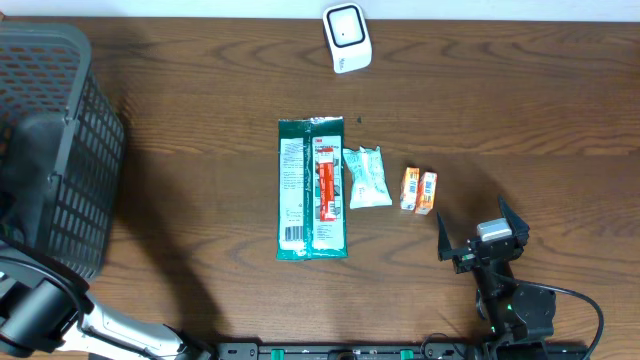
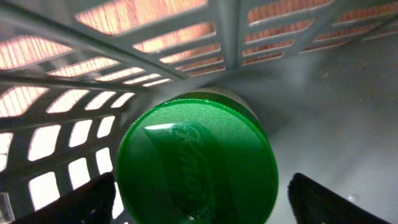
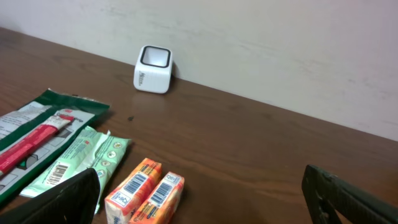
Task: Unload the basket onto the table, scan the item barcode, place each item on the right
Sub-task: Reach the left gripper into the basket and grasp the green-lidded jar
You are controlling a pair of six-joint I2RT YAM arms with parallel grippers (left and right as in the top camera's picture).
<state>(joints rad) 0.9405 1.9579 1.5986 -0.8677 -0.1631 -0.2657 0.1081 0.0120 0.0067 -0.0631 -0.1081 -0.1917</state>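
**Left tool poised over the jar in the basket**

The left tool (image 2: 202, 182) hangs wide open, a finger on either side of the green-lidded jar (image 2: 196, 163) and touching neither side. The jar stands upright in a corner of the basket (image 2: 155, 43), its axis pointing straight up at the tool, so a plain drop looks right. The right tool (image 1: 478, 235), also wide and empty, sits near the orange boxes (image 1: 419, 190). The scanner (image 1: 347, 38) stands at the far edge of the bench (image 1: 200, 80), well apart from the basket.

On the table there were one scanner (image 1: 347, 38), one long green packet (image 1: 311, 188), one small pale packet (image 1: 367, 176), two orange boxes (image 1: 410, 188) and one basket (image 1: 70, 160) holding one green-lidded jar (image 2: 197, 165).
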